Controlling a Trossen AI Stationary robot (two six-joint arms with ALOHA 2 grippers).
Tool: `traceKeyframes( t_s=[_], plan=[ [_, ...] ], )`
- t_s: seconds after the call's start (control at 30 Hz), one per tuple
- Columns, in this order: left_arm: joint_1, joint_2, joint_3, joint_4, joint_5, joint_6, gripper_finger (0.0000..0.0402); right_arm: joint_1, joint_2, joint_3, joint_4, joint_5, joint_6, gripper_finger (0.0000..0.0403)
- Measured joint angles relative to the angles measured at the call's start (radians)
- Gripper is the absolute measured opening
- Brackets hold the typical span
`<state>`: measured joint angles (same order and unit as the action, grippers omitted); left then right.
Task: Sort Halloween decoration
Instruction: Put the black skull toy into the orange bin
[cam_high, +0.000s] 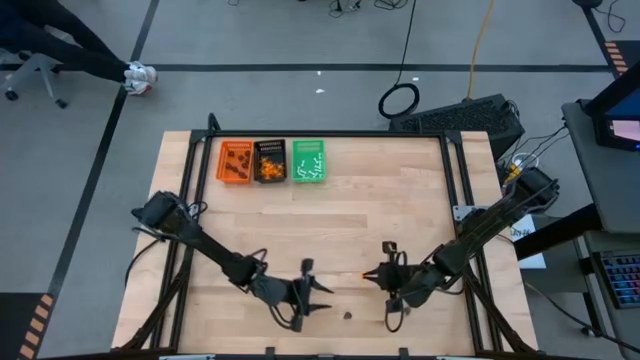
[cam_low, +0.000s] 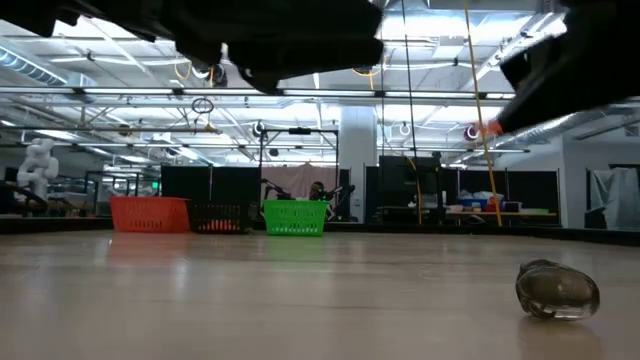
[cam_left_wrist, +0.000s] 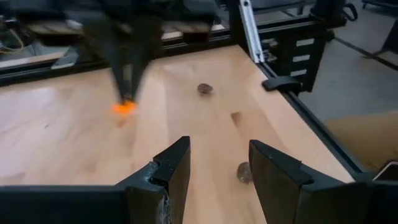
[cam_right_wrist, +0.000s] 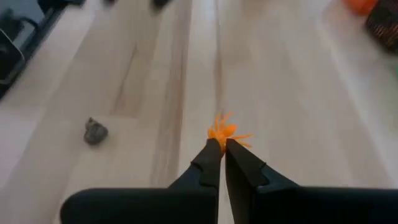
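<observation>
A tiny spiky orange trinket sits in the tips of my right gripper, which is shut on it above the table's near middle. My left gripper stands open just to its left, well above the wood and touching nothing. One dark brown blob lies on the table beside its finger. Another dark blob lies farther off. The low view shows a dark blob resting on the tabletop. My right gripper pinches the orange trinket between its two fingertips, only at their free ends. The fingers slant down from the table's right side. The trinket is lifted clear of the wood, its thin legs sticking out past the tips.
Three small trays stand in a row at the far left of the table: orange, black and green, each with trinkets inside. A black frame rail runs along the table's edge. Bare wood lies between the grippers and the trays.
</observation>
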<state>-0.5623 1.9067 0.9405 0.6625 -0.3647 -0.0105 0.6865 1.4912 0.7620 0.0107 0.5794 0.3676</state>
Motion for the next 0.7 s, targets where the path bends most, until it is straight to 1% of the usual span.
traceKeyframes(
  t_s=[0.1,0.27,0.37,0.47,0.53,0.63,0.7],
  plan=[
    [-0.007,0.057,0.057,-0.008,0.005,0.018,0.0162,0.0,-0.051,0.0,-0.018,0.044,-0.047,0.0],
    [-0.01,0.132,0.134,-0.031,0.005,0.01,0.0162,0.0,-0.131,0.0,-0.043,0.081,-0.101,0.0],
    [-0.01,0.155,0.16,-0.033,-0.004,-0.006,0.0162,0.0,-0.158,0.0,-0.03,0.083,-0.128,0.0],
    [-0.01,0.156,0.163,-0.035,-0.028,-0.01,0.0162,0.002,-0.163,0.001,-0.004,0.11,-0.167,0.0],
    [-0.01,0.156,0.163,-0.035,-0.05,-0.009,0.0162,0.002,-0.163,0.001,0.058,0.133,-0.227,0.0],
    [-0.01,0.156,0.163,-0.036,-0.06,-0.009,0.0162,0.002,-0.163,0.001,0.156,0.133,-0.396,0.0],
    [-0.009,0.156,0.163,-0.036,-0.063,-0.009,0.0162,0.003,-0.163,0.001,0.181,0.132,-0.513,0.0]
  ],
)
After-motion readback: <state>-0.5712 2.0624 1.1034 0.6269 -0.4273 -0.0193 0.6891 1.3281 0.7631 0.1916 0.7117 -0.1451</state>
